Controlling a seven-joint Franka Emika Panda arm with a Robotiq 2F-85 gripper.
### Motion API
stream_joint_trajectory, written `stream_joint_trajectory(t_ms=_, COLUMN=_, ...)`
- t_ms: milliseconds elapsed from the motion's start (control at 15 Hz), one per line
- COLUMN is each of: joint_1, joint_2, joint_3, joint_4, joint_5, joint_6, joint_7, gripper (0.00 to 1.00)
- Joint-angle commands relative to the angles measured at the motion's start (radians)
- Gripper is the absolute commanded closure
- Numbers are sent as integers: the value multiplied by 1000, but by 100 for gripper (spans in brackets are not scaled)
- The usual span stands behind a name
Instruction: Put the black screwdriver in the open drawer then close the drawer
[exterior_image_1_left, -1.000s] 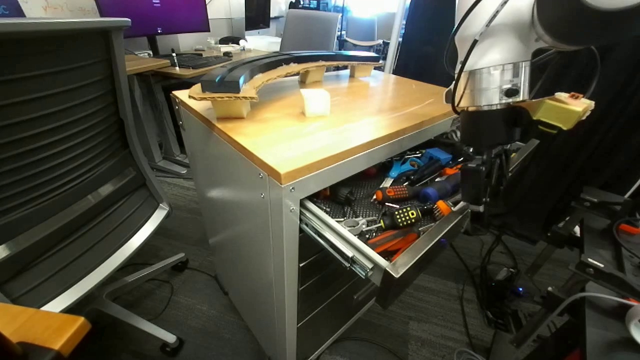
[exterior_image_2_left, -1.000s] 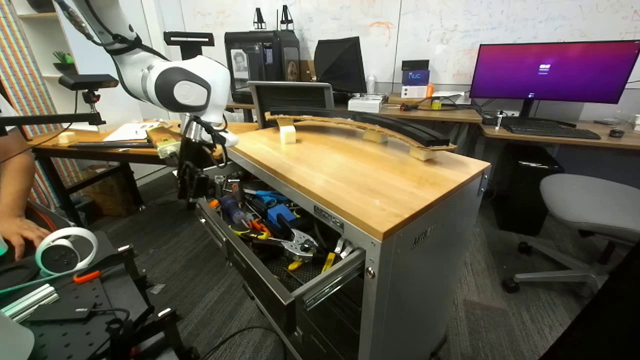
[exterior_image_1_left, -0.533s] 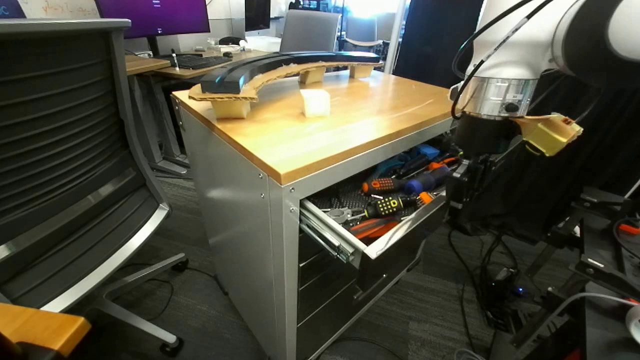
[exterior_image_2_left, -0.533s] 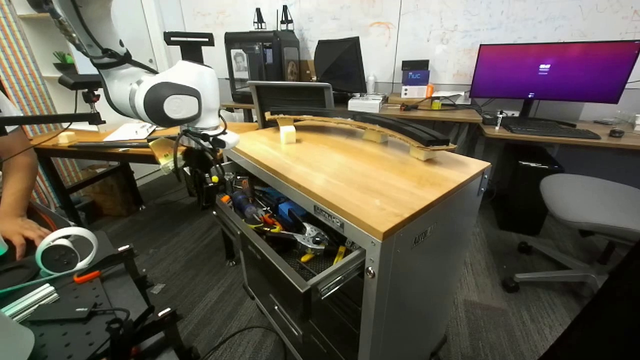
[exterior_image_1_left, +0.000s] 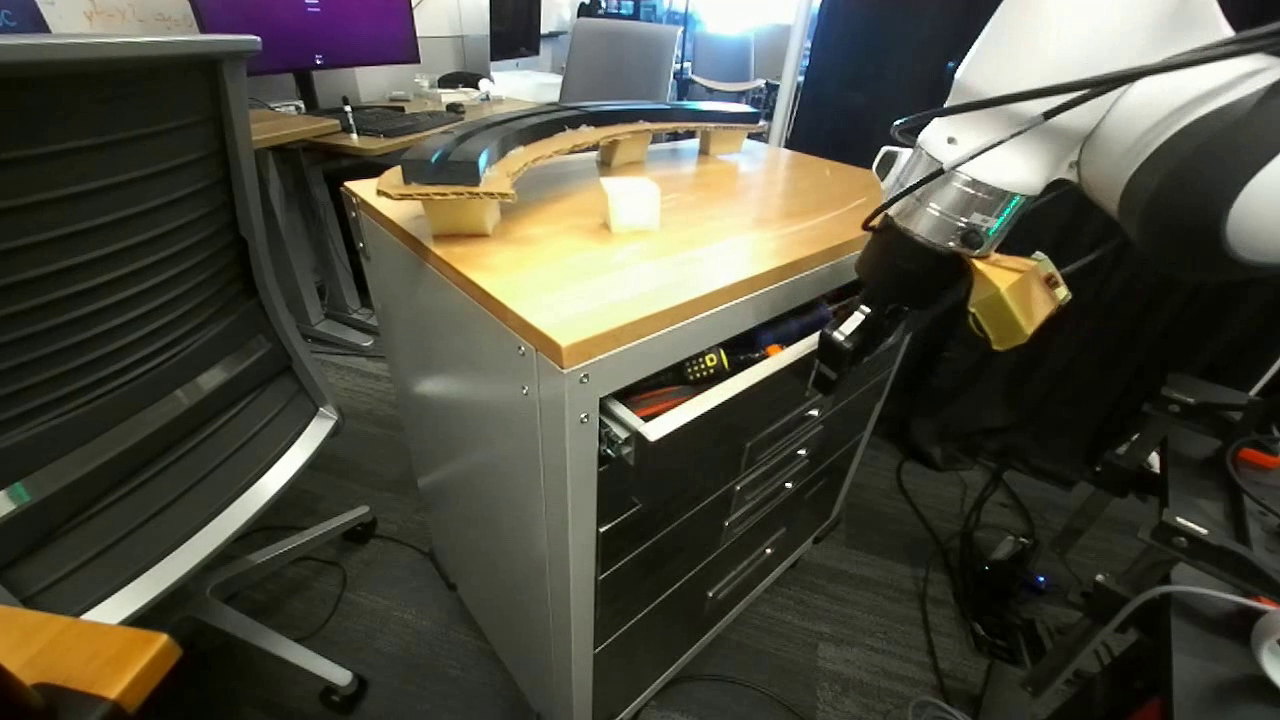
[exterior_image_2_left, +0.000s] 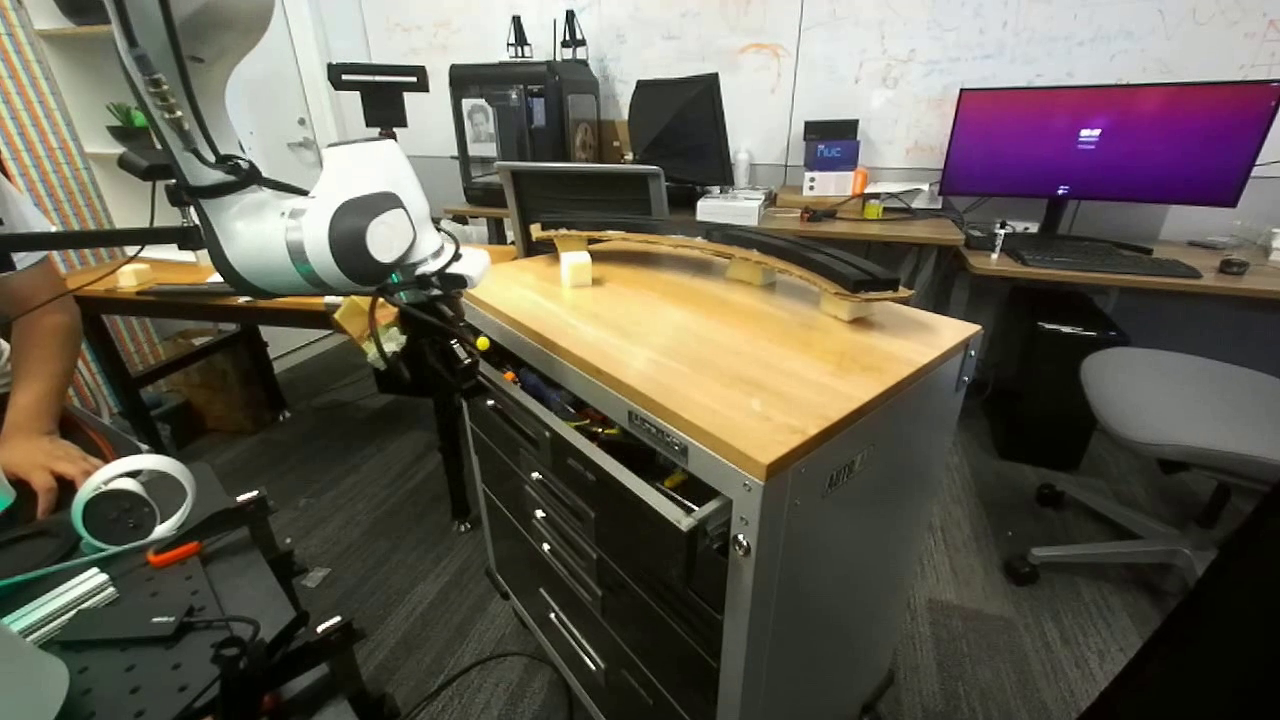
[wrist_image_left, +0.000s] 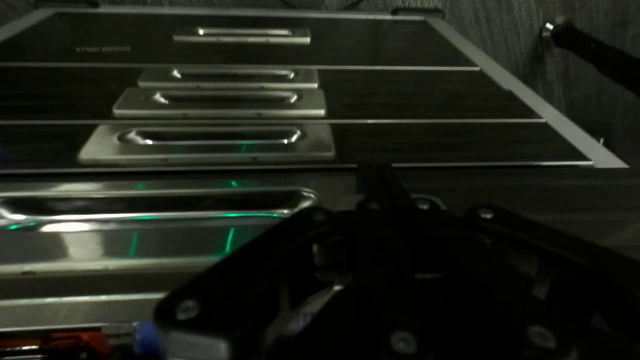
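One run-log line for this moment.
top drawer: partly open | gripper: looks shut, at the drawer's front, contact unclear | yellow-dotted black screwdriver: in drawer | remaining: close drawer fully

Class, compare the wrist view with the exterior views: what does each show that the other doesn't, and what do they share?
Wrist view only: green glints on the drawer.

Exterior views only: the white arm, the wooden top, the curved black piece and the purple monitor.

Shared: the drawer, partly open with tools inside, and the fingers at its front.
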Motion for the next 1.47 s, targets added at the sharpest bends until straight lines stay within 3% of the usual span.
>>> stream_joint_trajectory(t_ms=0, joint_1=241, joint_2=137, joint_3=-257, joint_4=127, joint_5=-53, joint_6=149, joint_7=99, gripper=94)
stream_joint_trajectory(t_ms=267, joint_1=444, joint_2=242, joint_3=-436, joint_4=166, joint_5=26, joint_6=237, joint_7=135, gripper=91)
stream_joint_trajectory(t_ms=333, joint_1=482, joint_2=237, joint_3=-462, joint_4=150, joint_5=32, joint_6=223, joint_7=140, gripper=66)
stream_joint_trajectory(t_ms=400, joint_1=515, joint_2=208, joint_3=-491, joint_4=118, joint_5=33, joint_6=200, joint_7=140, gripper=66)
stream_joint_trajectory(t_ms=467, joint_1=534, joint_2=174, joint_3=-477, joint_4=83, joint_5=186, joint_6=176, joint_7=-1, gripper=64)
stream_joint_trajectory(t_ms=667, joint_1=509, joint_2=6, joint_3=-440, joint_4=20, joint_5=262, joint_6=29, joint_7=-153, gripper=39)
stream_joint_trajectory(t_ms=733, joint_1=469, joint_2=-54, joint_3=-404, joint_4=24, joint_5=269, joint_6=-53, joint_7=-202, gripper=33)
stream_joint_trajectory(t_ms=1000, joint_1=535, joint_2=-217, joint_3=-509, joint_4=41, joint_5=171, joint_6=-381, joint_7=-214, gripper=2)
stream_joint_trajectory(t_ms=1067, joint_1=534, joint_2=-252, joint_3=-511, joint_4=53, joint_5=163, joint_6=-468, joint_7=-234, gripper=0)
stream_joint_trajectory(t_ms=1133, joint_1=526, joint_2=-285, joint_3=-498, joint_4=71, joint_5=179, joint_6=-551, joint_7=-269, gripper=0)
stream_joint_trajectory(t_ms=1200, joint_1=366, joint_2=-345, joint_3=-344, joint_4=99, joint_5=109, joint_6=-634, joint_7=-240, gripper=0)
stream_joint_trajectory(t_ms=1400, joint_1=183, joint_2=-436, joint_3=-121, joint_4=188, joint_5=217, joint_6=-871, joint_7=-316, gripper=0)
